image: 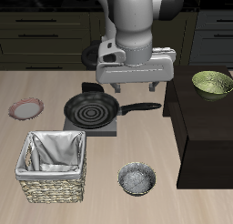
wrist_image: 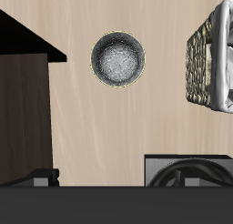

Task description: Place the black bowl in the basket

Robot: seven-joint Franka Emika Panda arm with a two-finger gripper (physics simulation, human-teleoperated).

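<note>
bowl first: the black bowl sits on the bare table near the front edge, at about five o'clock in the exterior view, apart from everything. the basket stands beside it at about seven o'clock, well apart, its cloth lining showing. gripper hangs high above the frying pan near the middle; i cannot tell whether its fingers are spread or pressed together. from the wrist view the bowl and basket both show below.
</note>
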